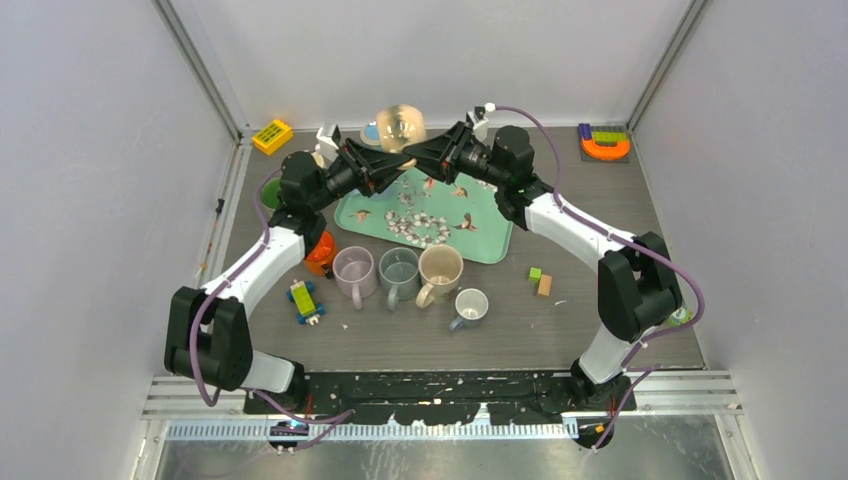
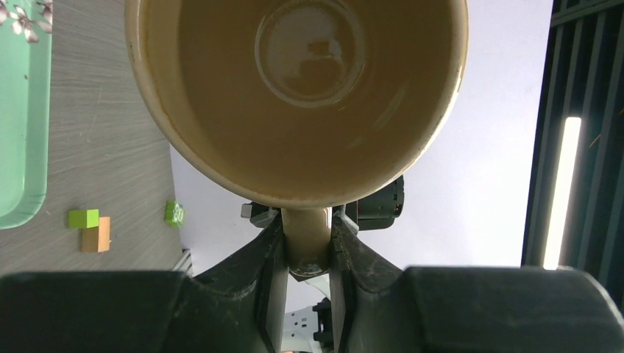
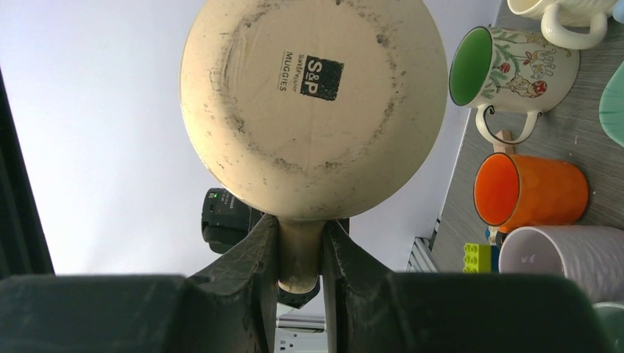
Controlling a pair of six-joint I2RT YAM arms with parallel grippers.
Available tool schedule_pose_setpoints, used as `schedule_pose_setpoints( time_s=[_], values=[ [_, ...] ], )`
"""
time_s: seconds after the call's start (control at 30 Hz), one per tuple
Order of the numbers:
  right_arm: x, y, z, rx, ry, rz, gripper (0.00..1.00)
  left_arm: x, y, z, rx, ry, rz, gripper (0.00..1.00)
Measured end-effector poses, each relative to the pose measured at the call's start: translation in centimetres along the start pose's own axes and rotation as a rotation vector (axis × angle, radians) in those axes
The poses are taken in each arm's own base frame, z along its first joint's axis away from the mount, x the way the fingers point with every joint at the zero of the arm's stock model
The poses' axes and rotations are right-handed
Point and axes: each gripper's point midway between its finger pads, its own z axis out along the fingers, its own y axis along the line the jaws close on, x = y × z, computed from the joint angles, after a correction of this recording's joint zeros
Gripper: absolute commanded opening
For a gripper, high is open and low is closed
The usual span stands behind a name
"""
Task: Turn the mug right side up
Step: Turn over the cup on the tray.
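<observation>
The left gripper (image 1: pixel 393 166) reaches in from the left, and its jaws are closed on the handle (image 2: pixel 307 229) of the cream mug (image 1: pixel 401 125). In the left wrist view one finger (image 2: pixel 259 268) presses each side of the handle, which sits straight down the middle of the jaws. The body of the mug stands directly above the fingertips. Its open mouth faces this camera, so the glossy brown inside and the round bottom show. Left of these jaws, down on the table, lie the green tray (image 2: pixel 22 110), then a green block (image 2: pixel 83 218) touching a tan block (image 2: pixel 96 235).

In the top view the mug sits at the point where the two grippers meet tip to tip. It is just beyond the fingertips and held on its side, off the table, past the far edge of the tray.

The right gripper (image 1: pixel 422 158) comes in from the right and also clamps the handle, from the opposite side. In the right wrist view the handle fills the gap between its fingers (image 3: pixel 257 265). The mug's scuffed flat base with its printed mark is turned towards this camera, directly above the jaws. Right of these jaws stand a green-lined mug (image 3: pixel 515 70), an orange mug (image 3: pixel 533 193) below it and a pale mug (image 3: pixel 563 257) nearest the fingers.
</observation>
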Motion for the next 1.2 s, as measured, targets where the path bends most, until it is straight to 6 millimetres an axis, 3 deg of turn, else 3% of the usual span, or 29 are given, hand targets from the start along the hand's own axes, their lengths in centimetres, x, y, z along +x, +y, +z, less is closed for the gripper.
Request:
schedule_pose_setpoints(
  time_s=[0.13, 0.2, 0.27, 0.37, 0.43, 0.57, 0.67, 0.97, 1.2],
  values=[
    [0.2, -0.1, 0.0, 0.003, 0.009, 0.001, 0.01, 0.2, 0.0, 0.0, -0.001, 0.011, -0.001, 0.28],
    [0.2, -0.1, 0.0, 0.002, 0.012, 0.001, 0.01, 0.3, 0.0, -0.1, -0.001, 0.017, -0.001, 0.2],
    [0.3, -0.1, -0.1, 0.002, 0.014, -0.003, 0.01, 0.4, 0.0, -0.1, -0.003, 0.02, -0.005, 0.04],
    [0.3, -0.2, -0.1, 0.004, 0.017, -0.016, 0.01, 0.4, 0.2, -0.1, -0.007, 0.024, -0.007, 0.0],
    [0.3, -0.4, -0.1, 0.012, 0.019, -0.021, 0.09, 0.4, 0.4, -0.1, -0.016, 0.025, -0.006, 0.0],
    [0.4, -1.1, -0.1, 0.035, 0.024, -0.031, 0.38, 0.4, 0.8, -0.2, -0.067, 0.024, 0.02, 0.0],
    [0.5, -1.4, -0.1, 0.053, 0.024, -0.054, 0.53, 0.3, 1.0, -0.4, -0.122, 0.014, 0.068, 0.0],
    [1.8, -2.8, -0.8, 0.163, 0.038, -0.166, 0.71, -0.7, 4.0, -2.3, -0.365, -0.04, 0.237, 0.0],
    [1.1, -2.8, -2.8, 0.276, -0.02, -0.291, 0.88, -1.2, 6.9, -4.9, -0.543, -0.072, 0.325, 0.0]
  ],
)
